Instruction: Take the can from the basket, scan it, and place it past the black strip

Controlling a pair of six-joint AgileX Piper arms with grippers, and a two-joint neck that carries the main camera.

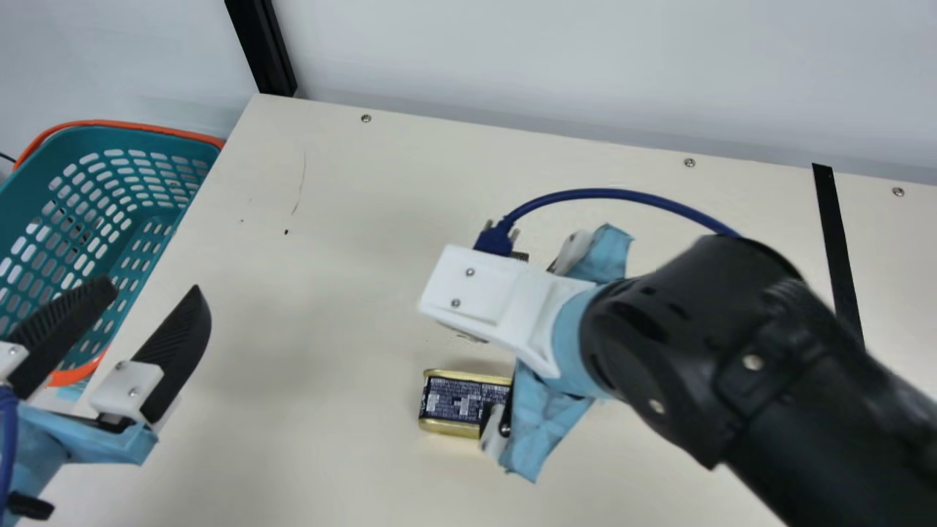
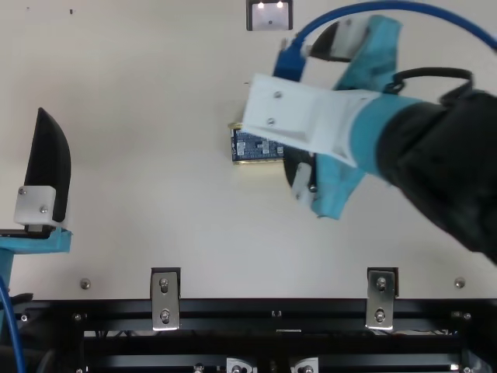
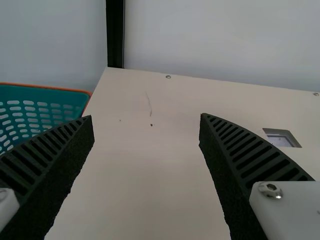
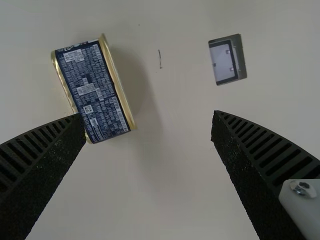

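Observation:
The dark blue can with gold rims lies on its side on the table (image 1: 329, 439), just above the centre in the top view: can (image 2: 256, 148). Over its right end, in the top view, hangs my right gripper (image 2: 299, 104), fingers apart. From the right wrist, the can (image 4: 92, 90) is partly behind one fingertip of my right gripper (image 4: 147, 116), not between the fingers. My left gripper (image 1: 152, 290) stands open beside the teal basket (image 1: 117, 128); nothing is between the fingers of the left gripper (image 3: 146, 119). The black strip (image 1: 838, 249) runs at the right of the main view.
A scanner window (image 4: 225, 60) is set in the table near the can, the same window (image 2: 269, 17) lying at the top view's upper edge. A blue cable (image 1: 615, 194) arches over the right wrist. A black post (image 1: 263, 47) stands at the back left corner.

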